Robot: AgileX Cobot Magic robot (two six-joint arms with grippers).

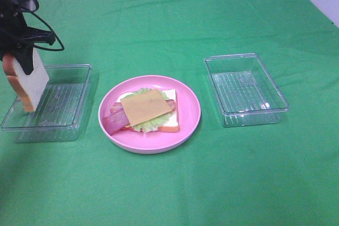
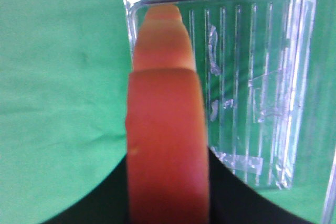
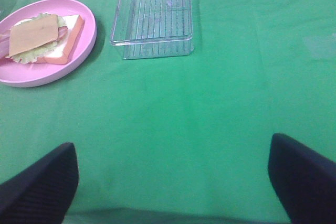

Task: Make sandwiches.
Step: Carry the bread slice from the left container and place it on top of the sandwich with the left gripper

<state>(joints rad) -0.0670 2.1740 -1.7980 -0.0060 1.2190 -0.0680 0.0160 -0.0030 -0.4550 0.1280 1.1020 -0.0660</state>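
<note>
An open sandwich (image 1: 144, 110) lies on the pink plate (image 1: 185, 130): a bread slice under lettuce, bacon strips and a cheese slice on top. The right wrist view shows the same sandwich (image 3: 43, 39) on its plate (image 3: 84, 51). At the far left, my left gripper (image 1: 21, 56) is shut on a second bread slice (image 1: 27, 82), held upright above the left clear tray (image 1: 63, 125). That slice's orange crust (image 2: 167, 129) fills the left wrist view. My right gripper (image 3: 173, 182) is open over bare cloth; it is out of the high view.
A second clear plastic tray (image 1: 246, 89) sits right of the plate, also seen by the right wrist as tray (image 3: 155, 17). Green cloth covers the whole table. A cable loops off the left arm (image 1: 32, 19).
</note>
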